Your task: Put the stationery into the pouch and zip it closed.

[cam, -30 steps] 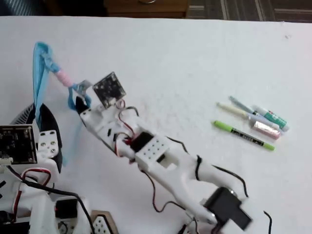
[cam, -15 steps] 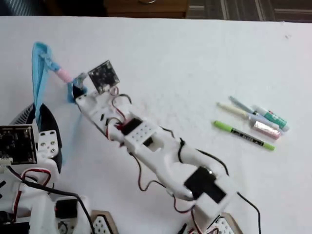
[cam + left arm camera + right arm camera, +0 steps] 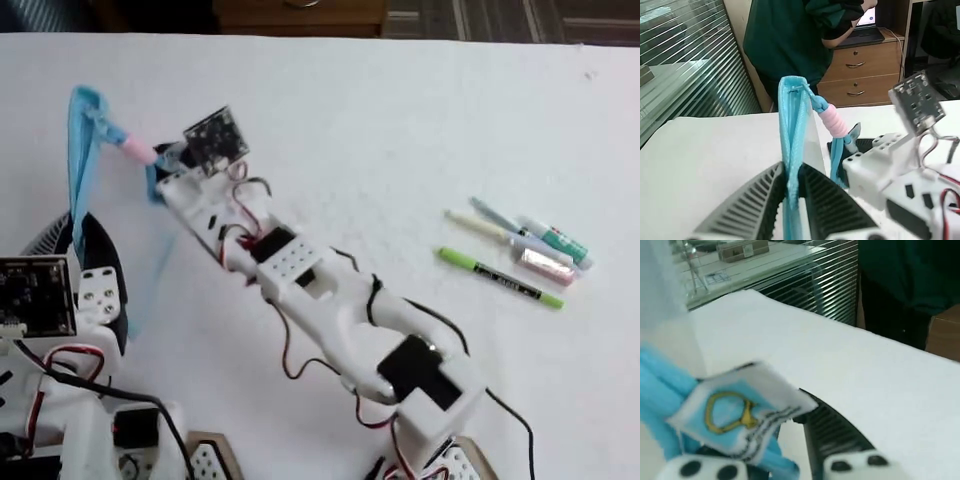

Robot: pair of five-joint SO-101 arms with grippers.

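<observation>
The light blue pouch (image 3: pixel 82 170) hangs edge-on at the table's left, and my left gripper (image 3: pixel 792 176) is shut on its lower rim. A pink beaded zipper pull (image 3: pixel 134 152) runs from the pouch's top corner to my right gripper (image 3: pixel 160 176), which is open around the pull's tab. Up close that tab is a white label with a yellow mark (image 3: pixel 735 412), beside a black finger (image 3: pixel 834 434). The stationery lies far right on the table: a green highlighter (image 3: pixel 500 279), a pink stick (image 3: pixel 545 265), a teal marker (image 3: pixel 556 241) and a pale pen (image 3: pixel 478 227).
The right arm's white body (image 3: pixel 330 300) crosses the table diagonally from the front edge to the pouch. The left arm's base (image 3: pixel 60 400) fills the front left corner. White tabletop (image 3: pixel 400 130) lies between the pouch and the pens.
The right arm has swung toward the far left, carrying the pull's tab up and along the pouch. The pouch's lower part has shifted a little. The pens have not moved.
</observation>
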